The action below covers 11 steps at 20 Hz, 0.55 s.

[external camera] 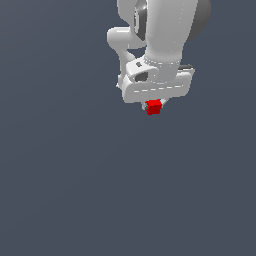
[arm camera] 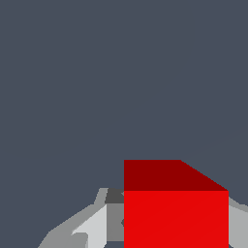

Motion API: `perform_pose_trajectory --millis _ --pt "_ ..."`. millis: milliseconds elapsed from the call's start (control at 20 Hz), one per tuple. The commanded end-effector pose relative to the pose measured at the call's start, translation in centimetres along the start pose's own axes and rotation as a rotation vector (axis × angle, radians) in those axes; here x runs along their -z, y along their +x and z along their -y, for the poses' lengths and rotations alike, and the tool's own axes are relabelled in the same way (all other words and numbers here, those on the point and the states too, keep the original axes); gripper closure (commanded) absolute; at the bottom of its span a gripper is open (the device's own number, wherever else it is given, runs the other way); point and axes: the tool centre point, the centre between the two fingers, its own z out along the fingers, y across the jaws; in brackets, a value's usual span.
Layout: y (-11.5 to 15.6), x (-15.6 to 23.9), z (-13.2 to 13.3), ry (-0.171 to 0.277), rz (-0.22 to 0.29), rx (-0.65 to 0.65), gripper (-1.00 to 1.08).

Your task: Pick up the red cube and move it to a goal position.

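Observation:
The red cube [external camera: 154, 107] is a tiny bright red block held right under the white gripper [external camera: 154, 106] in the upper middle of the exterior view. The fingers are short and mostly hidden behind the cube and the gripper body. In the wrist view the red cube [arm camera: 175, 213] fills the space between the grey fingers [arm camera: 92, 227], which press on both its sides. The gripper is shut on the cube.
The white arm [external camera: 165, 30] comes down from the top of the exterior view. Behind everything is a plain dark grey-blue surface [external camera: 75, 175] with no other objects and no goal marker in view.

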Motion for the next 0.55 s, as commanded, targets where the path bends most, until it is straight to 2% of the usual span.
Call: perform_pose_trajectory --millis 0,500 --pt "-0.6 1.7 0.6 0.0 0.001 0.0 1.08" --pt "-1.3 4.6 1.5 0.001 0.0 0.0 1.08"
